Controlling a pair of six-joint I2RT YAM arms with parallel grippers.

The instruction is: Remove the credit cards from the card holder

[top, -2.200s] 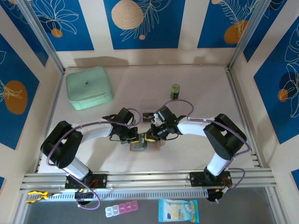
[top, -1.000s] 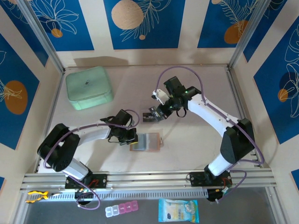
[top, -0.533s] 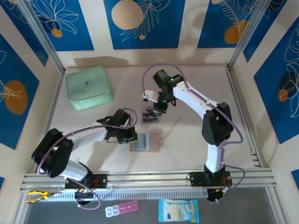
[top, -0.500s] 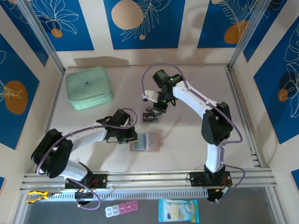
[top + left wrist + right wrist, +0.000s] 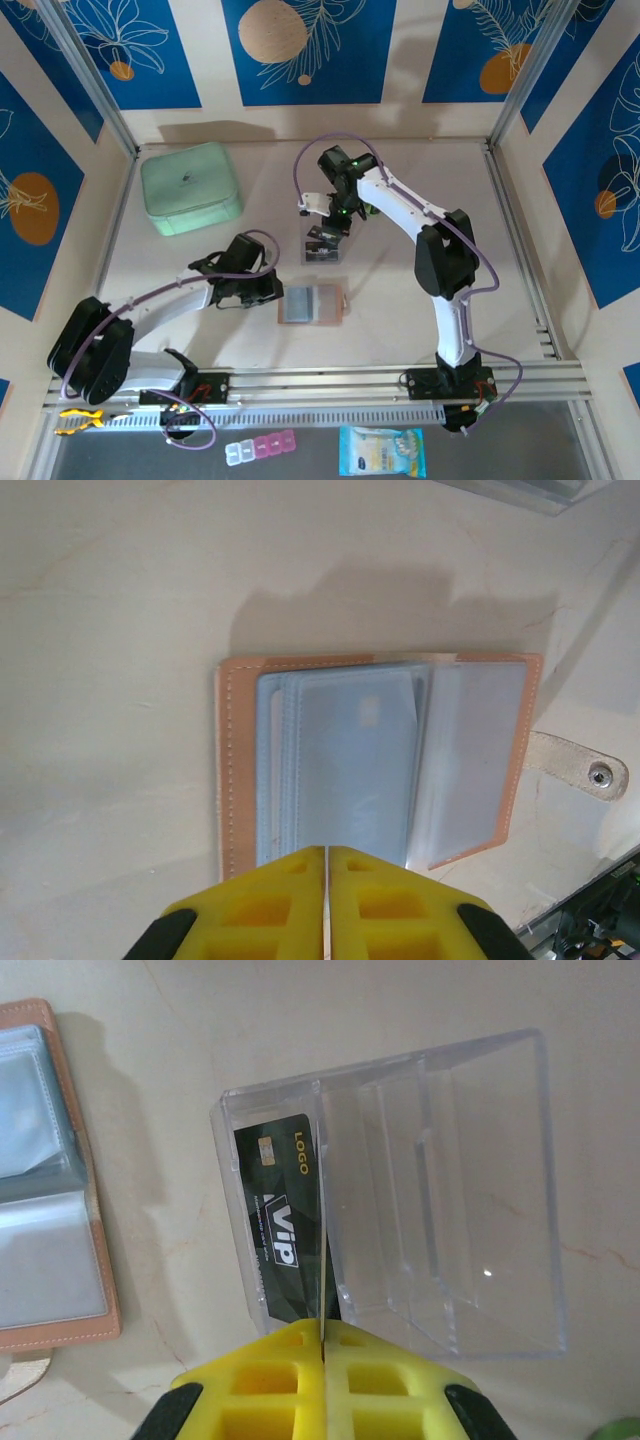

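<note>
As the outstretched right gripper [image 5: 323, 1332] pinches one credit card [image 5: 323, 1260] over a clear rack [image 5: 480, 1190] holding another, the closed left gripper [image 5: 327, 855] faces one card holder [image 5: 235, 770].

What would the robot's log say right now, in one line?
left jaws: shut, beside open card holder | right jaws: shut, over clear tray | black credit card: in tray's end slot

In my right wrist view the frame's edge cuts off the card holder [image 5: 50, 1210]; in my left one the gripper [image 5: 327, 855] hides its near edge. Whether my right gripper [image 5: 322, 1338] pinches a card edge-on, I cannot tell
</note>
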